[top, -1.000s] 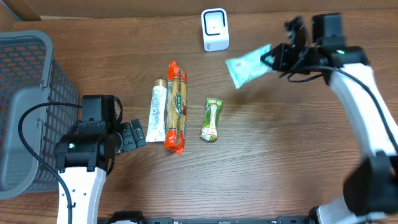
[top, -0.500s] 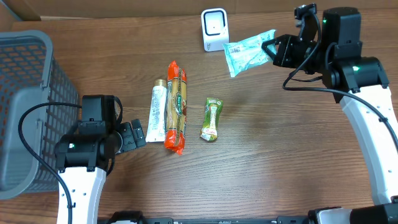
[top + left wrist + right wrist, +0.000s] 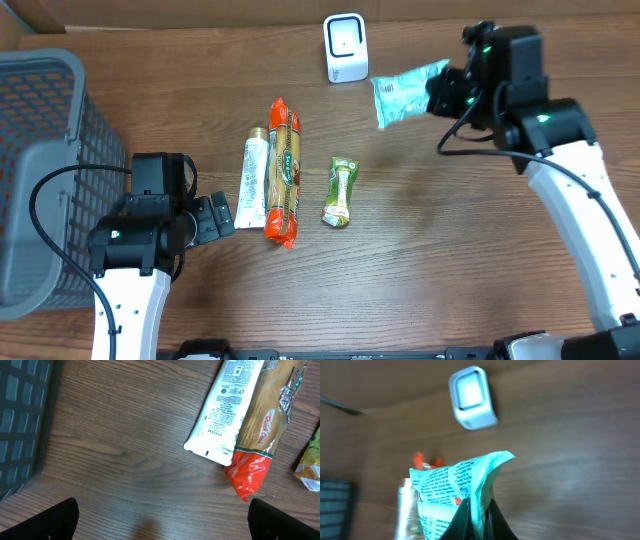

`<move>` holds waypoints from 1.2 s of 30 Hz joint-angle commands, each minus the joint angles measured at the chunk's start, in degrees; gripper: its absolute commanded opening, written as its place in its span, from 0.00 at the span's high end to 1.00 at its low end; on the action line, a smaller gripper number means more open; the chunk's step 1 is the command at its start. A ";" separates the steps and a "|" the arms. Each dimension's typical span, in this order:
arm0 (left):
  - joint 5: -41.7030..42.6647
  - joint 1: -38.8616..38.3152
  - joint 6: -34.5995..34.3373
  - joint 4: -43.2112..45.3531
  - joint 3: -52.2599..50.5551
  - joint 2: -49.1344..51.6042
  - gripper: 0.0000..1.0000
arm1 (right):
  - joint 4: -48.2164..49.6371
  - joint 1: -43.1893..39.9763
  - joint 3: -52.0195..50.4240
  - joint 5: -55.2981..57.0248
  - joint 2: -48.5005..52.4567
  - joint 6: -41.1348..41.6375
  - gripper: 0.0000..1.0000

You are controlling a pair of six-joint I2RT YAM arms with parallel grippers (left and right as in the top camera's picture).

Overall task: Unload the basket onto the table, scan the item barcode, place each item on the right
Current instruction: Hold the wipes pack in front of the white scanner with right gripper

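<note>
Brown wood-grain surface point(image 3: 450, 250) carried everything. A small white scanner point(image 3: 345, 47) stood at its far edge. Just right of the scanner, the teal packet point(image 3: 405, 88) hung in the air above the surface. The right jaws were closed tight on one end of it, and its white printed label showed from above. In the right wrist view the packet rose from the pinched jaws, with the blurred scanner beyond it.

The left jaws were spread wide and held nothing, low over the surface beside a grey basket point(image 3: 40, 150). Just past them lay a white tube point(image 3: 256, 183), side by side with a long orange-and-red packet point(image 3: 283, 172). A small green packet point(image 3: 341, 192) lay apart to the right.
</note>
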 commanded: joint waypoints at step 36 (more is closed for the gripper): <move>-0.74 -0.02 -0.55 0.17 -0.35 0.20 0.00 | 59.49 17.22 2.47 52.63 23.15 -60.78 0.96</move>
